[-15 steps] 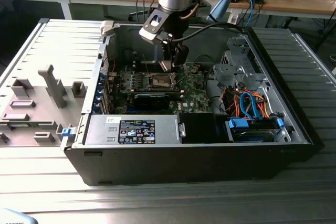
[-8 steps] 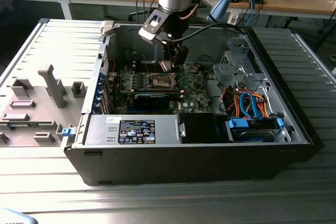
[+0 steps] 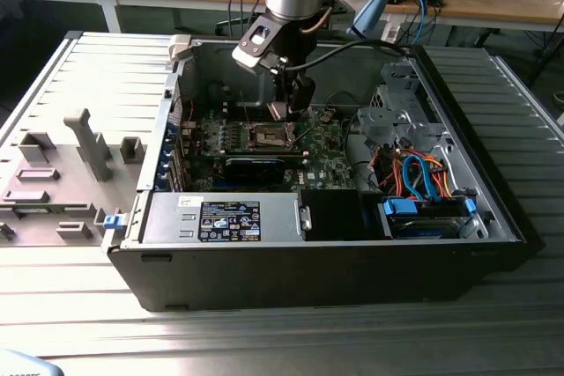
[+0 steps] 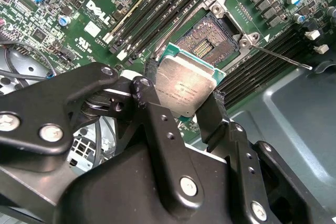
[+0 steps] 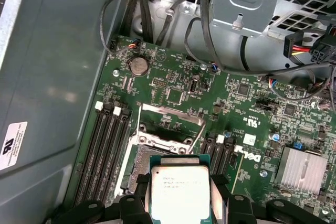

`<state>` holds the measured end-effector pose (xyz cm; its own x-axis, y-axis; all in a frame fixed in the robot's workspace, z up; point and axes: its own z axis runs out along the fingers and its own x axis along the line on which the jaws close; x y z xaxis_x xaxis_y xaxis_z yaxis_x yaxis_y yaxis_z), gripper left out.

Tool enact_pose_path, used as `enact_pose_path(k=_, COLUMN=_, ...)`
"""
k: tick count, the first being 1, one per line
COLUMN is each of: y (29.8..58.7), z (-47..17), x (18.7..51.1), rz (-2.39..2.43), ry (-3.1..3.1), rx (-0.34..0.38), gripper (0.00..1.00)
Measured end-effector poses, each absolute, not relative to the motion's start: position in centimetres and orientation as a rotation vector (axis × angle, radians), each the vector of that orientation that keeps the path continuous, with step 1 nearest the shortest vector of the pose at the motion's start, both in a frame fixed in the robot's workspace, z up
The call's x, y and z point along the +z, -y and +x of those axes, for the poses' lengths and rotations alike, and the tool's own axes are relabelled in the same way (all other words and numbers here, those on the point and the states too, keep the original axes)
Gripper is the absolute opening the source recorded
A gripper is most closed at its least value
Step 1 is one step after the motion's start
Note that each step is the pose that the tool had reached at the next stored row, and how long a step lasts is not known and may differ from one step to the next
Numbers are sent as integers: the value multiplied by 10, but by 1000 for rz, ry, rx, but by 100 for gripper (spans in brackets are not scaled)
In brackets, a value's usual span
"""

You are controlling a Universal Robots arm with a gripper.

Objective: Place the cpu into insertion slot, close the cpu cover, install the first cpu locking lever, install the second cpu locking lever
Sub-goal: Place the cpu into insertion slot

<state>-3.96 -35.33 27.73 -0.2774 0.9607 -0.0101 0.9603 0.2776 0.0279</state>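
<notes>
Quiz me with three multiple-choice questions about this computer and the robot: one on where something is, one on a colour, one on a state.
1. Where is the square chip?
A. lying on the grey tray
B. held in the gripper above the board
C. on the wooden desk

2. What colour is the main circuit board?
A. red
B. green
C. white

3. How is the metal cover of the socket?
A. open
B. shut over the chip
C. taken off altogether

Answers:
1 B: in both wrist views the gripper clamps the chip's edges over the board.
2 B: green shows between all the parts.
3 A: the frame stands up off the socket, whose contacts lie bare.
</notes>
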Motion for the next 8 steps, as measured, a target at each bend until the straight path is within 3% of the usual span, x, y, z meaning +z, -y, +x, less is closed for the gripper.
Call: enact_pose_path(k=8, y=353, z=-40, x=276, rz=1898, ry=-2472, rx=24, gripper=54)
